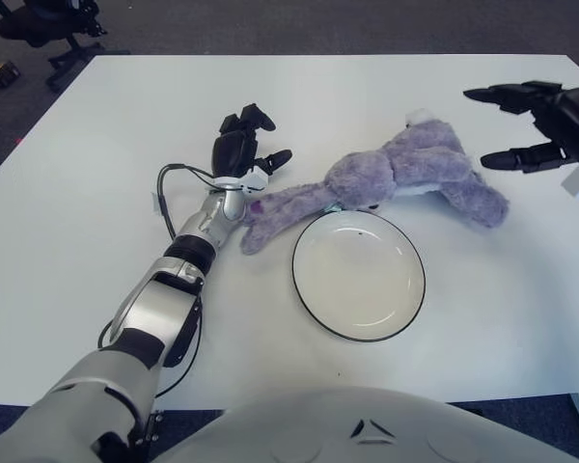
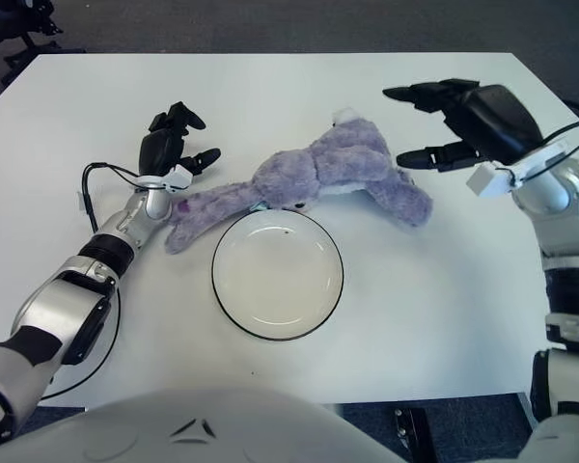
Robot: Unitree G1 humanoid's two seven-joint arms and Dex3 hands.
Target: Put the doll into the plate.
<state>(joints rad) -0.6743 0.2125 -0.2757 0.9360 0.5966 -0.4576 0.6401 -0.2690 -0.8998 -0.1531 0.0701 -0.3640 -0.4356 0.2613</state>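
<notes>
A purple plush doll [image 1: 391, 176] lies stretched across the white table [image 1: 96, 135], just behind a white plate [image 1: 359, 275] with a dark rim. The plate holds nothing, and one long plush limb runs along its back left edge. My left hand [image 1: 246, 145] is at the doll's left end, fingers spread, holding nothing. My right hand [image 2: 444, 121] hovers above the doll's right end, fingers spread wide and apart from the plush.
The table's right corner shows beyond my right hand. Office chair bases [image 1: 39, 24] stand on the dark floor past the far left edge. A cable [image 1: 169, 188] loops beside my left forearm.
</notes>
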